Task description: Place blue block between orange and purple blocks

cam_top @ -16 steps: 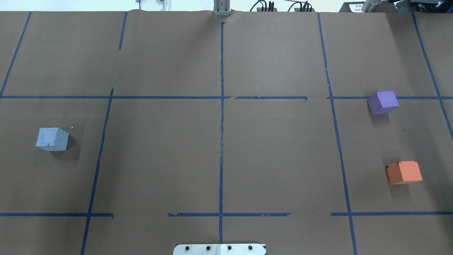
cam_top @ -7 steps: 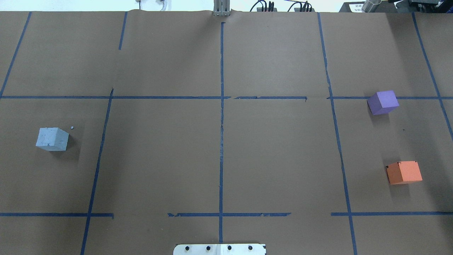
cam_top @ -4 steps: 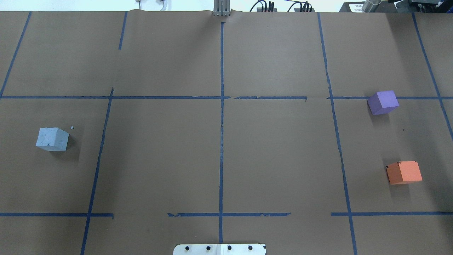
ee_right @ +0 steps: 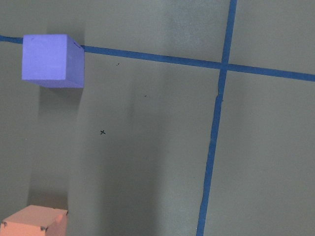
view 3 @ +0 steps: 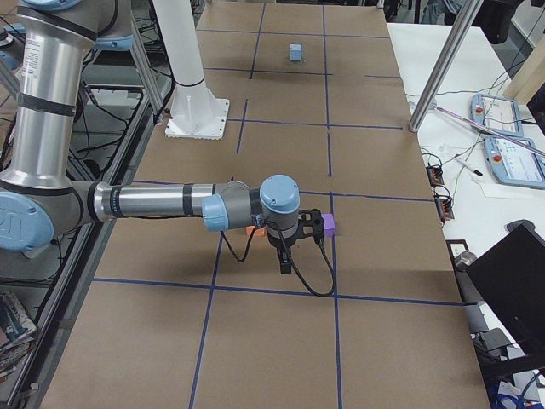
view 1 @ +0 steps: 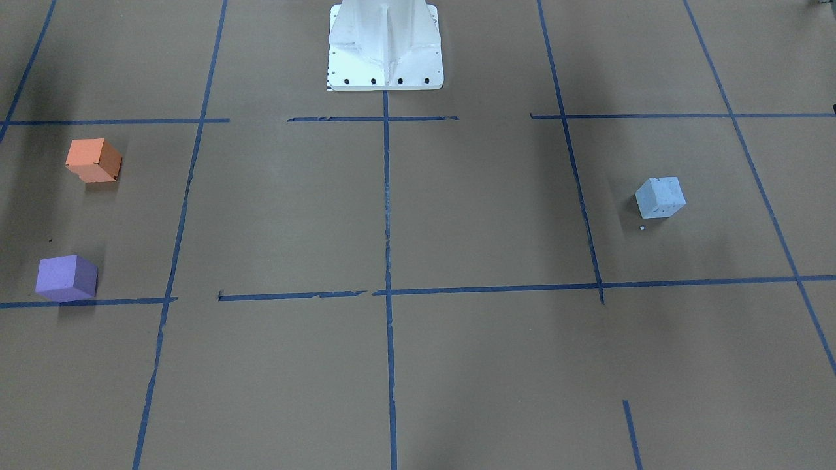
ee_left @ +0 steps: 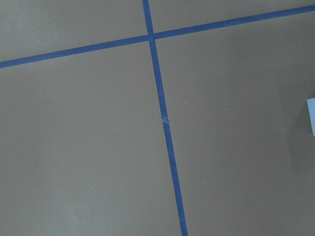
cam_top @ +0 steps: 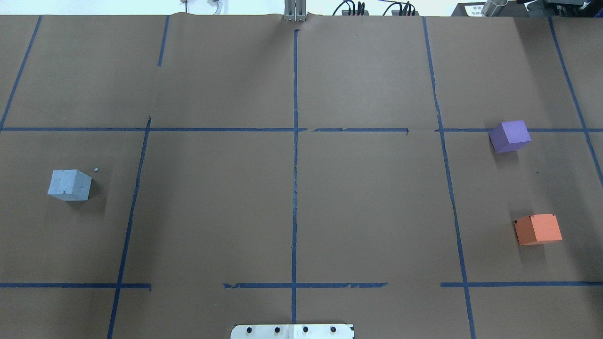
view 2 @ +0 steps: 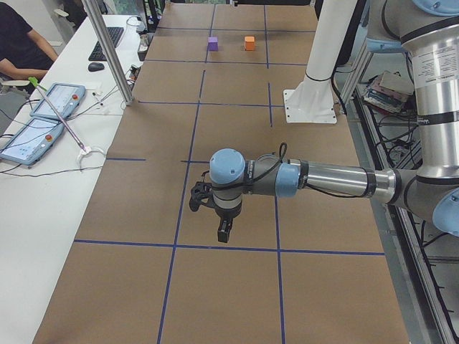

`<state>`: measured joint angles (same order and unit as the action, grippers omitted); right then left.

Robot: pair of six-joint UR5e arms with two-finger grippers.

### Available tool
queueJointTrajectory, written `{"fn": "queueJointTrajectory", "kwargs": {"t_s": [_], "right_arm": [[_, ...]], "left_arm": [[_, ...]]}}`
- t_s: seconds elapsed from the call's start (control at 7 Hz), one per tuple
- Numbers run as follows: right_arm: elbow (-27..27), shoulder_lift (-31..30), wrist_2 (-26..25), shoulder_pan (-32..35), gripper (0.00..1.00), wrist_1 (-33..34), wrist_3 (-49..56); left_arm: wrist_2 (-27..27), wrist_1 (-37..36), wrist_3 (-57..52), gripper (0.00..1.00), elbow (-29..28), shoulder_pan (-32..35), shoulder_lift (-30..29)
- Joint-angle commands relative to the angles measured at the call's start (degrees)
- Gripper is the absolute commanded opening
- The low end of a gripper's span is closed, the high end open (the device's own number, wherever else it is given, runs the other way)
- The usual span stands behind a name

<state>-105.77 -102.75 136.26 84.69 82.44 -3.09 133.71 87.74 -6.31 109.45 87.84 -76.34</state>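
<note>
Unmoved and untouched at overhead mid-left: blue block (cam_top: 69, 184), well apart from purple block (cam_top: 509, 136) and orange block (cam_top: 538, 229) at right. No pickup begun. Cannot tell jaw state of left gripper (view 2: 224, 233) or right gripper (view 3: 285, 262).

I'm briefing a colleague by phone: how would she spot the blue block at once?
On the brown table gridded with blue tape, look to the robot's left half. The blue block sits alone there, pale grey-blue, unlike the vivid purple block and orange block paired on the robot's right.
</note>
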Motion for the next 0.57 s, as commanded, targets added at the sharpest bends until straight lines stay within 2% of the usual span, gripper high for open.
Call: {"fn": "queueJointTrajectory", "kwargs": {"t_s": [0.0, 0.29, 0.43], "right_arm": [[-0.1, 0.4, -0.1, -0.7, 1.00, -0.2, -0.2], [-0.4, 0.9, -0.2, -1.5, 1.00, -0.2, -0.8], [-0.4, 1.3, -0.2, -1.5, 1.00, -0.2, -1.1]], "left_arm": [[3.1, 1.5, 0.5, 1.00, 0.4, -0.4, 0.3], [3.1, 1.9, 2.3, 1.00, 0.4, -5.3, -0.3], [2.9, 5.3, 9.1, 1.00, 0.2, -7.8, -2.6]]}}
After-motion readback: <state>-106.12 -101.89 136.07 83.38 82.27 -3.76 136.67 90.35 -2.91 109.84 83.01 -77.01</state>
